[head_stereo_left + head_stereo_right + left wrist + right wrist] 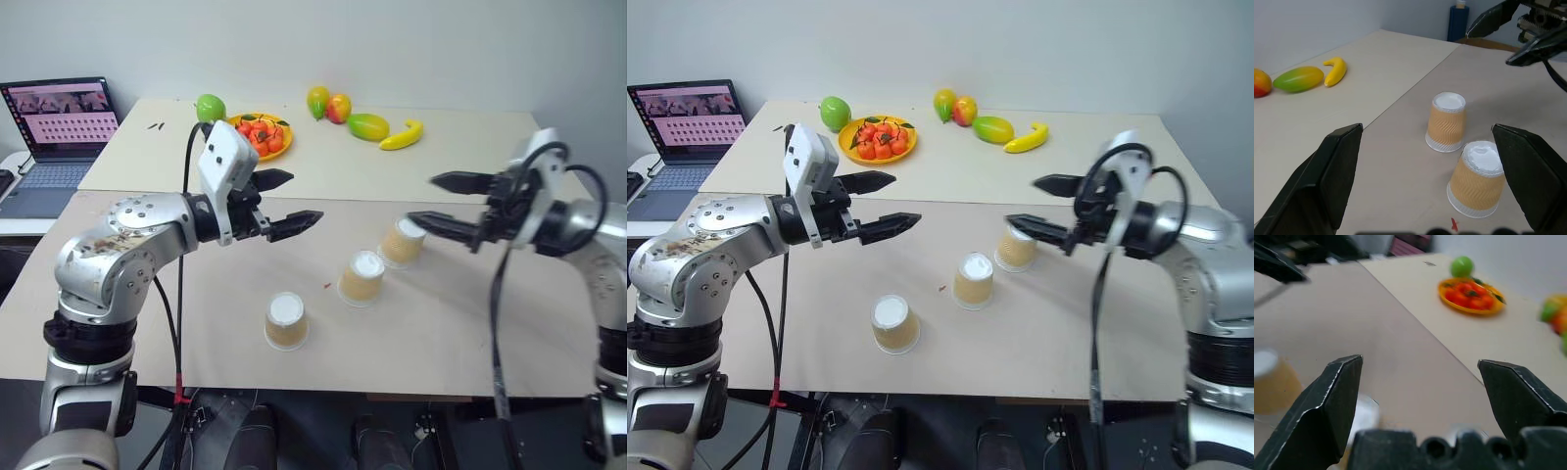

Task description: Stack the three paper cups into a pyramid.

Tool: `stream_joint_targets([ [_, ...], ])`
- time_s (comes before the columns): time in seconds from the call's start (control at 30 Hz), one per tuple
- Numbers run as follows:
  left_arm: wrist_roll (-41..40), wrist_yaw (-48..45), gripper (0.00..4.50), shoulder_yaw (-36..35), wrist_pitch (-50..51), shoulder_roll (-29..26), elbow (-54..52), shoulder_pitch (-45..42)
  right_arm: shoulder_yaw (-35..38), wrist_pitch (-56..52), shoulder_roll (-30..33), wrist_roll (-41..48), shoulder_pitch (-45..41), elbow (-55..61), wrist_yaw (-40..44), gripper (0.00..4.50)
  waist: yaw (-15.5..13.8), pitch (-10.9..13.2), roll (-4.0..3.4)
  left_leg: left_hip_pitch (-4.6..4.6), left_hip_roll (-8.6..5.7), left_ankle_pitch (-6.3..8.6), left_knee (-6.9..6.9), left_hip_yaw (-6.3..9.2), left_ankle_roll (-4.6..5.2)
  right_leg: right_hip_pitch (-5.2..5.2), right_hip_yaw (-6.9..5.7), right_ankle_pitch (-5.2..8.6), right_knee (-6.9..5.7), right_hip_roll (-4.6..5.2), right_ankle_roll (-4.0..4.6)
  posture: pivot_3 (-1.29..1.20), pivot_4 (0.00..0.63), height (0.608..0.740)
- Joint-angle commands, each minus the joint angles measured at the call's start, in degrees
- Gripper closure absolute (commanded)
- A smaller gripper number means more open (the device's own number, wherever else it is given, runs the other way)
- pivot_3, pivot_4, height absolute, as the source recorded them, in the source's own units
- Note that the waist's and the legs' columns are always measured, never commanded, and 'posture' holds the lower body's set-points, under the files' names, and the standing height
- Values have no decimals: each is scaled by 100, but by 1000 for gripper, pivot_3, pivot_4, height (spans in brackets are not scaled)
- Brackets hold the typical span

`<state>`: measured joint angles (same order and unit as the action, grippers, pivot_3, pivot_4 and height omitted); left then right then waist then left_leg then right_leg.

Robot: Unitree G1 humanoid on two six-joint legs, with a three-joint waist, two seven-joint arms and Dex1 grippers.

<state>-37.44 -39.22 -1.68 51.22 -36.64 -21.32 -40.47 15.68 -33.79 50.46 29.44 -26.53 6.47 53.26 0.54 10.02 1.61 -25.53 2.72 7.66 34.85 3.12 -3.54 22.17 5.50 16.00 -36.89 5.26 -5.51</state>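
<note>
Left end effector [284,204] hangs above the worktop [196,323], fingers spread wide, nothing in them. Right end effector [443,203] moves fast with its jaws parted and empty too, well above the worktop and to the right of the far cup [402,241]. All three cups sit upside down, white bases up, in a loose diagonal line with gaps between them: the far one on the right, the middle cup [361,278] beside it, the near cup [286,320] toward the front edge. No stack yet.

Out from there, the tan worktop butts against a paler table [460,147] behind it. That one carries an orange plate [261,134] of red fruit, a green apple [210,107], a pear [317,100], two mangoes and a banana [403,135]. An open laptop [59,127] sits off to the left. A plain pale wall [392,39] closes the room behind.
</note>
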Motion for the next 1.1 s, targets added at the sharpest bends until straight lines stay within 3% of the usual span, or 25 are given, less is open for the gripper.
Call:
stream_joint_targets([
  [0.03, -181, -128, 0, -104, -2, -3, -88, -162, 343, 771, 55, -356, 352, -505, -48, 105, 33, 0, 0, 1, 0, 0, 0, 0, 0, 1, 1, 0, -4, -1, 0, 0, 150, 732],
  [0.3, -447, -754, 0, 62, 232, -639, -568, 288, -351, 1687, -609, -799, 185, -1575, 60, 105, 275, 2, -4, 13, 1, 0, -5, -4, 0, 1, 10, 0, -12, -3, 0, 0, 150, 732],
  [0.57, -367, -684, 0, 2, 233, -810, -635, 368, -1050, 2260, -1039, -1158, -777, -2580, 513, 105, 206, 8, -8, 13, 2, -2, -3, 1, -4, -1, 6, 0, -13, -5, -1, 0, 150, 732],
  [1.1, -265, -492, 0, -39, 109, -854, -772, 580, -1397, 2654, -1562, -1458, -1654, -3575, 846, 105, 208, 9, -9, 9, 1, -2, -5, 1, -4, 1, 4, 0, -13, -3, 0, 0, 150, 732],
])
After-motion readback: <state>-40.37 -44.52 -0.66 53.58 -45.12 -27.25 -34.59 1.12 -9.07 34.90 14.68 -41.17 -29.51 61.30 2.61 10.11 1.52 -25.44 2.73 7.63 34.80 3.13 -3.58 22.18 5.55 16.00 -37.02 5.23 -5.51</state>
